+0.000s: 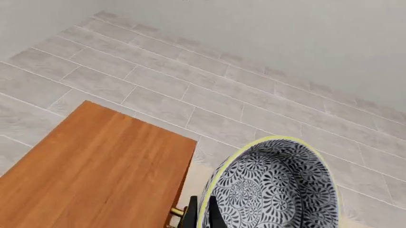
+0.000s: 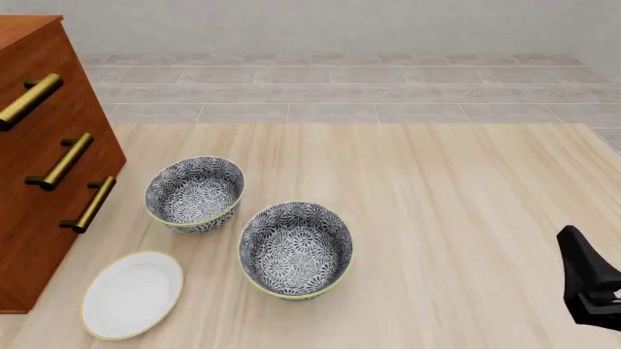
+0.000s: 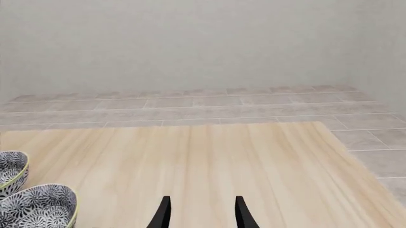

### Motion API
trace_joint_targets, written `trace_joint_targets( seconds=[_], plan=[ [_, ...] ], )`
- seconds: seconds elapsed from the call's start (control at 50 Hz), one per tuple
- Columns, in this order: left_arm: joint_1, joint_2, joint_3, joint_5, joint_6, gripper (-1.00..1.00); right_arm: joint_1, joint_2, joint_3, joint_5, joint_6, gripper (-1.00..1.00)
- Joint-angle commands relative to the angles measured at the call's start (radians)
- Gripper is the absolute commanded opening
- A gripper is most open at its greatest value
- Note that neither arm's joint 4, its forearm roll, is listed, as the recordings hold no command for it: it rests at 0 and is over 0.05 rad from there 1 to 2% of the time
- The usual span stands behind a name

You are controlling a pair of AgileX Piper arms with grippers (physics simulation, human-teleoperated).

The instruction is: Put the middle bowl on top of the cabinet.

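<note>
My left gripper (image 1: 203,216) is shut on the rim of the middle bowl (image 1: 273,190), a dark floral-patterned bowl with a yellow-green edge, tilted on its side. The bowl hangs in the air just off the front edge of the cabinet's (image 1: 95,171) flat reddish-brown top, above a brass handle (image 1: 175,211). In the front view the cabinet (image 2: 39,182) stands at the far left; the left arm and its bowl are out of that view. My right gripper (image 3: 201,214) is open and empty over bare table, its arm (image 2: 590,280) at the front right.
Two more patterned bowls (image 2: 194,193) (image 2: 296,249) sit on the light wood table (image 2: 456,218) in front of the cabinet, also seen as bowls (image 3: 9,171) (image 3: 38,206) in the right wrist view. A white plate (image 2: 132,293) lies front left. Grey tiled floor lies beyond.
</note>
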State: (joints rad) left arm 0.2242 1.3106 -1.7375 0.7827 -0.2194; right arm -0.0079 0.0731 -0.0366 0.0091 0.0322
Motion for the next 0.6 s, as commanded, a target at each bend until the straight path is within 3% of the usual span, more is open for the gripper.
trace_joint_targets(
  seconds=[0.02, 0.6],
  plan=[
    [0.043, -0.03, 0.014, 0.005, -0.017, -1.0, 0.004, -0.007, -0.003, 0.011, 0.0, 1.0],
    [0.152, -0.017, 0.029, 0.014, -0.057, -1.0, 0.009, -0.008, -0.009, 0.02, -0.002, 1.0]
  ],
)
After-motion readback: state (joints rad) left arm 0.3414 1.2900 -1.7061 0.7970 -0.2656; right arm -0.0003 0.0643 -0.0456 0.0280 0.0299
